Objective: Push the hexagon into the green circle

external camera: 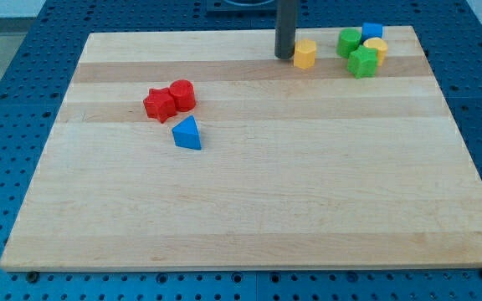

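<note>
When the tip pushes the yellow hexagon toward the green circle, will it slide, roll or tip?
The yellow hexagon is squat and flat-bottomed, so it likely slides, not rolls. My tip sits just to its left in the view; an off-centre push may spin it. The green circle may shift on contact.

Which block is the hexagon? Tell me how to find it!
Look along the wooden board's top edge, right of the middle, where my tip comes down. The yellow hexagon sits just right of my tip. It stands apart from the green, blue and yellow cluster farther right.
</note>
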You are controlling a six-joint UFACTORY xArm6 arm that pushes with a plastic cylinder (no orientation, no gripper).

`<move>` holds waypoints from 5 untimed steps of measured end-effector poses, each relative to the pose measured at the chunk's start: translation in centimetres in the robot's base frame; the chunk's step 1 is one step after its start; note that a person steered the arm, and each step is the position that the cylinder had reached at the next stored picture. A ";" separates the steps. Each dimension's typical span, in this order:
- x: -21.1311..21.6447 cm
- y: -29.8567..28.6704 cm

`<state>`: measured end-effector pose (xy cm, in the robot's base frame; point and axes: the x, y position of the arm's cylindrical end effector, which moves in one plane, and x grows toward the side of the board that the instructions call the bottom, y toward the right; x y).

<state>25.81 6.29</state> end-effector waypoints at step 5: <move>0.1 0.3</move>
